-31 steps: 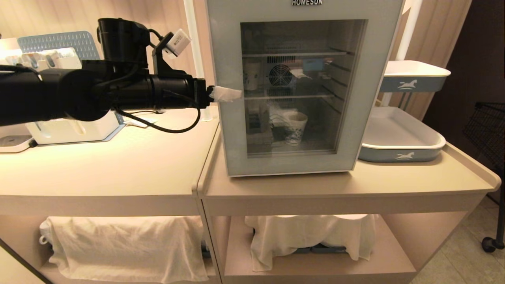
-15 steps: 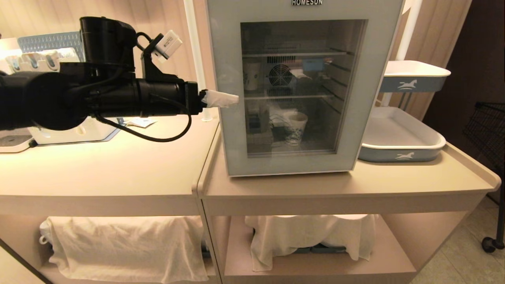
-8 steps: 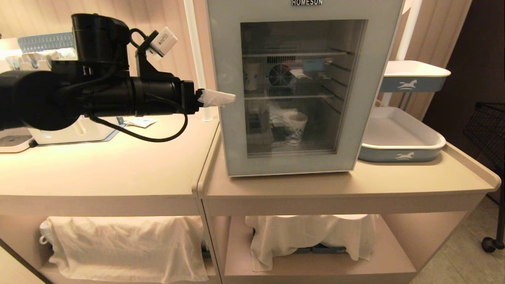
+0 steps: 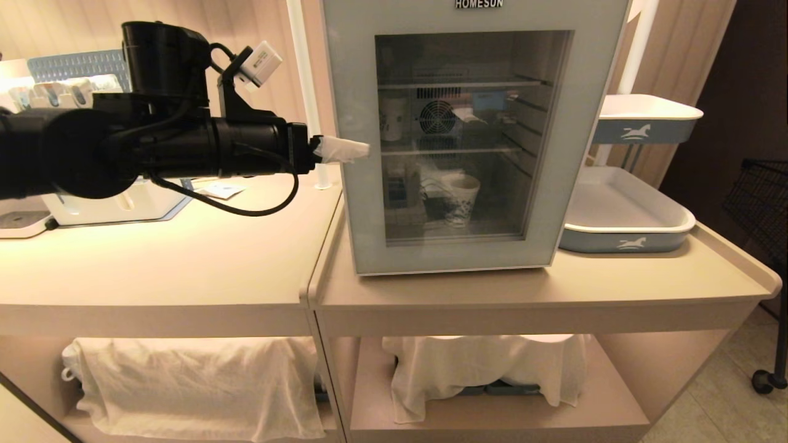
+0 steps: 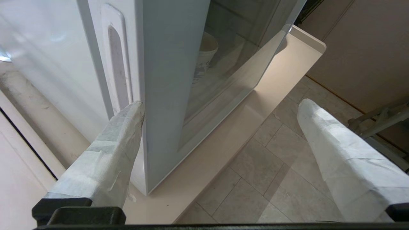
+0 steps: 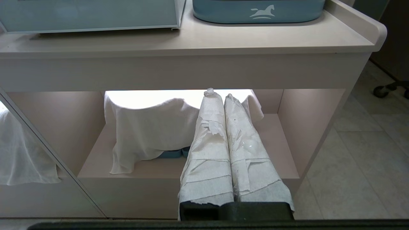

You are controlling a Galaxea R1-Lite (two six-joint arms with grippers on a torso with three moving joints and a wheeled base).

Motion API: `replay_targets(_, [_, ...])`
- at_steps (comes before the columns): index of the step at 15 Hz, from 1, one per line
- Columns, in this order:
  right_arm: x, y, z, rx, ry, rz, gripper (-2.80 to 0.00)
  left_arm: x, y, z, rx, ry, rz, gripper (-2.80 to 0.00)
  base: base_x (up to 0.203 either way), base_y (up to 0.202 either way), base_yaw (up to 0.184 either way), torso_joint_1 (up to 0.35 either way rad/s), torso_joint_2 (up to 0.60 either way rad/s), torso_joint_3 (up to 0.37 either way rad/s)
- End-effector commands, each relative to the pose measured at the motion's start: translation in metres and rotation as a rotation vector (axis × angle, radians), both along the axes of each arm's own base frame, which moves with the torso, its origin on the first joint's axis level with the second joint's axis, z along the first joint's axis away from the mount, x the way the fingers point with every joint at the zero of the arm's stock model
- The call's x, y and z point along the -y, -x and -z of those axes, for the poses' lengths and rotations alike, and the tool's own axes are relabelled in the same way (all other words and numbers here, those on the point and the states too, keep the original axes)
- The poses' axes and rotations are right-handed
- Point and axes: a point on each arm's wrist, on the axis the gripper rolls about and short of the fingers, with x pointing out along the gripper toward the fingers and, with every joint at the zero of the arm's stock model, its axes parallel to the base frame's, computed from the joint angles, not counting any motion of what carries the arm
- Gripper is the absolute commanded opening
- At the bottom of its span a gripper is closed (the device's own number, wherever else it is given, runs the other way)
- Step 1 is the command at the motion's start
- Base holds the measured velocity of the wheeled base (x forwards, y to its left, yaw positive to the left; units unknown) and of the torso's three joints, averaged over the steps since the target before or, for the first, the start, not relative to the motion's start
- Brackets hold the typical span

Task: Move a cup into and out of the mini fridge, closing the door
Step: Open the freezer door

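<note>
Taped left fingers (image 5: 127,134) straddle door (image 5: 166,95) edge (handle side).

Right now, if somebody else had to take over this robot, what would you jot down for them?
Left gripper: open, at the handle-side edge of the door; one finger by the recessed handle.
Right gripper: shut, empty, parked low before the counter's lower shelf.
The cup stands inside the mini fridge, bottom level. Door closed.
Done: cup in, door shut.
Left: open the door, take the cup out, close again.
</note>
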Motion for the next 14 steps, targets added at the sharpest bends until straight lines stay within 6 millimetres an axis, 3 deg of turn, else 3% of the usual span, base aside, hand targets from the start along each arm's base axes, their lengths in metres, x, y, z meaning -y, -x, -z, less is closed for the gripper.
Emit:
replay_targets(1, [0.0, 0.0, 0.0, 0.0, 0.002, -0.002, -2.8, 0.003, -0.008, 0.006, -0.013, -0.004, 0.002, 0.0, 0.0, 0.0, 0.0, 0.0, 0.0, 0.0])
replay_targets(7, [0.0, 0.0, 0.0, 0.0, -0.001, -0.001, -2.8, 0.007, -0.031, 0.019, 0.005, -0.039, -0.048, 0.0, 0.0, 0.0, 0.0, 0.0, 0.0, 0.0])
replay_targets(14, [0.0, 0.0, 0.0, 0.0, -0.001, -0.001, -2.8, 0.009, -0.043, 0.027, 0.004, -0.05, -0.046, 0.0, 0.0, 0.0, 0.0, 0.0, 0.0, 0.0])
